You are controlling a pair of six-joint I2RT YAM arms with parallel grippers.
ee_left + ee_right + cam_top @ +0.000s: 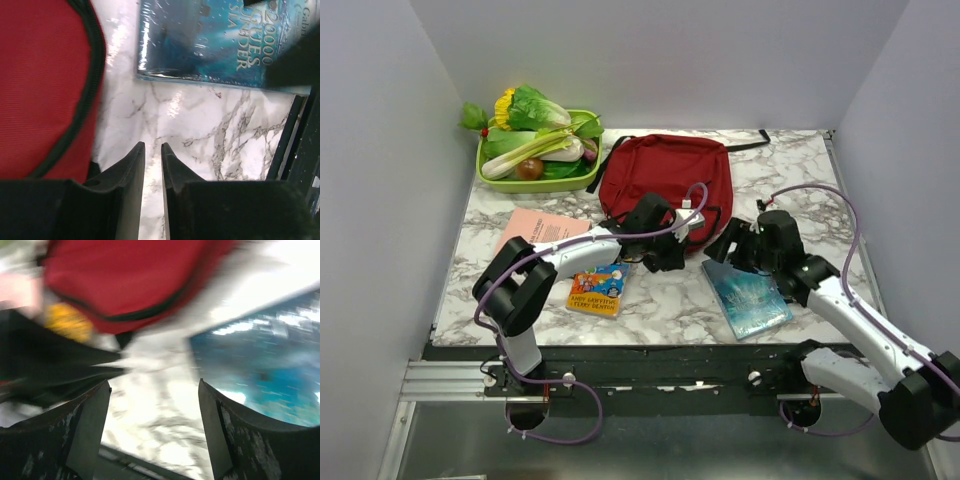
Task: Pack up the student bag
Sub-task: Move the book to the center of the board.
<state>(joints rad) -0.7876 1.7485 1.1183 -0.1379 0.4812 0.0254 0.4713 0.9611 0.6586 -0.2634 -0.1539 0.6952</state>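
Observation:
The student bag (665, 178), dark red with black trim, lies flat at the back middle of the marble table; it also fills the left of the left wrist view (40, 75) and the top of the right wrist view (130, 275). My left gripper (678, 258) (152, 145) hovers just off the bag's near edge. Its fingers stand a narrow gap apart, with only marble showing between them. My right gripper (728, 242) (154, 382) is wide open and holds nothing, over bare marble between the bag and a blue book (748, 298) (210, 40) (270, 365). The right wrist view is blurred.
A yellow children's book (598, 290) lies left of the grippers, with a pink booklet (540, 230) behind it. A green tray (488, 178) of toy vegetables stands at the back left. White walls close in the table on three sides.

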